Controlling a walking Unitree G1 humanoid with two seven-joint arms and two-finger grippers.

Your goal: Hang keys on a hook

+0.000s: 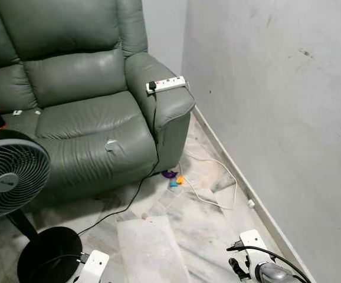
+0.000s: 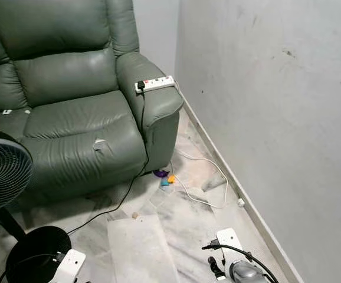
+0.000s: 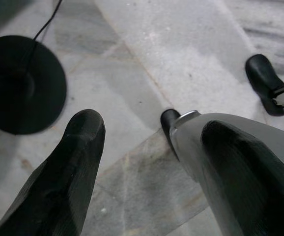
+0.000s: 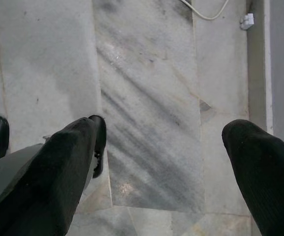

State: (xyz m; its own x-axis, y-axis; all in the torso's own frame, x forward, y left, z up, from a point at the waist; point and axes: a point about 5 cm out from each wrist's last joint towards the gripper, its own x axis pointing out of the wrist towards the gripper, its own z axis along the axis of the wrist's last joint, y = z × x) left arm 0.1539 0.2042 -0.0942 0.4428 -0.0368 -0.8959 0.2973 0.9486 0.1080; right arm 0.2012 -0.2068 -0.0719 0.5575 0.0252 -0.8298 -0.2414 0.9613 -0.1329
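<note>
step: search, keys/hook not spotted | left gripper (image 3: pixel 142 162) & right gripper (image 4: pixel 159 162) held wide apart, empty, floor (image 4: pixel 147 98) below | next: keys to be located

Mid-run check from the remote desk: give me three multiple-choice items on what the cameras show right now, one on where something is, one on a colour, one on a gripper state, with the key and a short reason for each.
1. Where does the white power strip lie?
A. on the sofa armrest
B. on the floor by the wall
C. on the fan base

2. What colour is the sofa?
A. brown
B. green
C. white

3. How do the fingers of the right gripper stand?
A. shut on keys
C. shut with nothing between them
B. apart, with bare floor between them

Key:
1 A, the strip rests on top of the armrest nearest the wall, a black cord running down from it.
2 B, the leather is a dull green throughout.
3 B, the right wrist view shows the marble floor in the wide gap between the two black fingers.
</note>
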